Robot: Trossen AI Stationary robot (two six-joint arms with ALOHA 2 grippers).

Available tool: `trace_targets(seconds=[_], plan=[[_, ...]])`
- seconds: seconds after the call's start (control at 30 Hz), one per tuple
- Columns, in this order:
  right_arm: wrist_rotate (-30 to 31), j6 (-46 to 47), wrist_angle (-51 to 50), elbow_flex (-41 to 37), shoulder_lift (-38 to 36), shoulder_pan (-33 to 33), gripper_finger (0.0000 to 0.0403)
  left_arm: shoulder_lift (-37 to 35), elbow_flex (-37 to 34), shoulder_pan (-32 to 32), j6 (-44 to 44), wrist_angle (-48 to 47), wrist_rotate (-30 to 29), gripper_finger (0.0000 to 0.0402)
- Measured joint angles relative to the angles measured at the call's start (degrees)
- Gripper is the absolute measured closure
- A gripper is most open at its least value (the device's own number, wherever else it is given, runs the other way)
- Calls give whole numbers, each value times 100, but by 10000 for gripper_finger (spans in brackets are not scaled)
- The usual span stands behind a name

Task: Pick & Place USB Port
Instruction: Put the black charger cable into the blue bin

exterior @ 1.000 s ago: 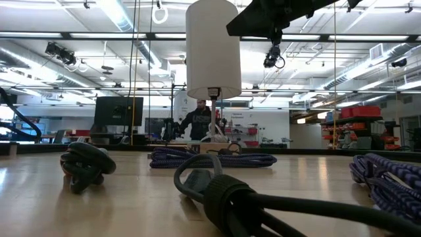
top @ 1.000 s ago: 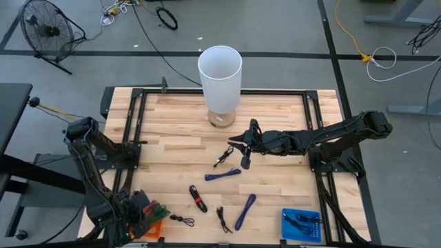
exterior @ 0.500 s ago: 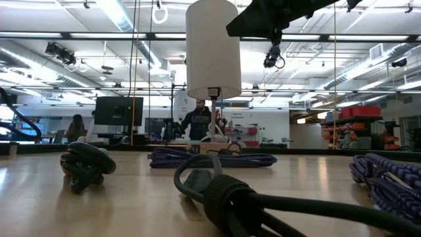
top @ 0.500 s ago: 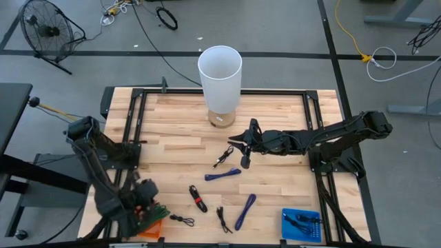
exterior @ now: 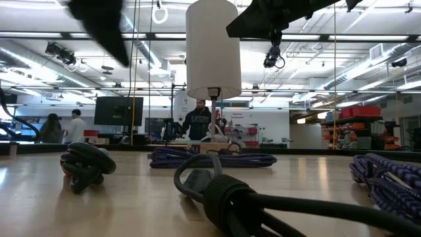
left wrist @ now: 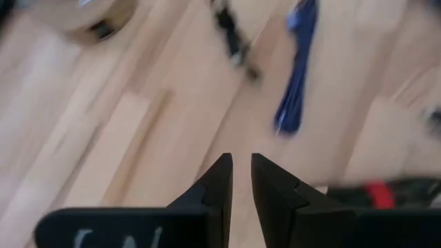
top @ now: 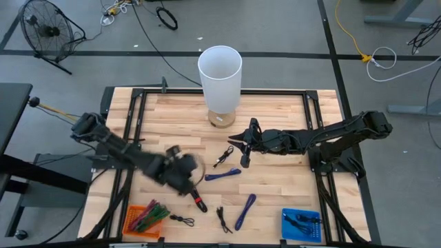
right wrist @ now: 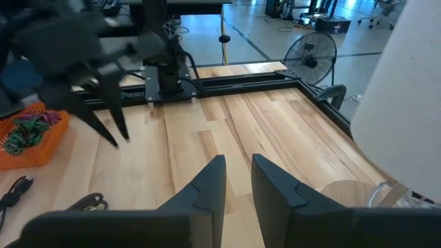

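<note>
The black and red cable [top: 198, 199] lies on the table [top: 172, 117] toward the front edge, well forward of the white cylinder [top: 220, 69], its long axis running front to back with a slight slant. The left hand [top: 185, 173] hovers just behind and beside it, nearer by far than the right; its fingers stand almost pressed together, a thin gap between, holding nothing. The blue cable [top: 222, 175] lies just past it. The right hand [top: 245, 150], likewise nearly closed and empty, waits in the air just forward of the cylinder.
</note>
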Motion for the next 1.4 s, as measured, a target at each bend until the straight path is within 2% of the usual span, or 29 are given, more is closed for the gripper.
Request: trace_targets(seconds=[0.13,0.2,0.37,0.53,0.7,0.87,1.13,1.4], plan=[[0,-5,-1,0,0,2,333,46,1,841,1297,1195,719,344],[-55,-5,-1,0,0,4,333,117,2,1190,1668,1525,1025,344],[-410,-25,1,0,0,4,333,460,2,1983,2109,1973,1645,344],[-442,-34,-11,0,0,4,333,1088,0,2510,2271,2381,2335,344],[-439,-43,-76,0,-21,4,333,1726,0,2765,2413,2947,2737,338],[-439,-136,-106,0,-48,4,333,2155,0,2906,2411,3159,2949,301],[-437,-219,-89,0,-48,2,333,2293,0,2927,2407,3723,3298,236],[-435,-259,-84,0,-48,1,333,2396,-9,2829,2260,3774,3286,224]])
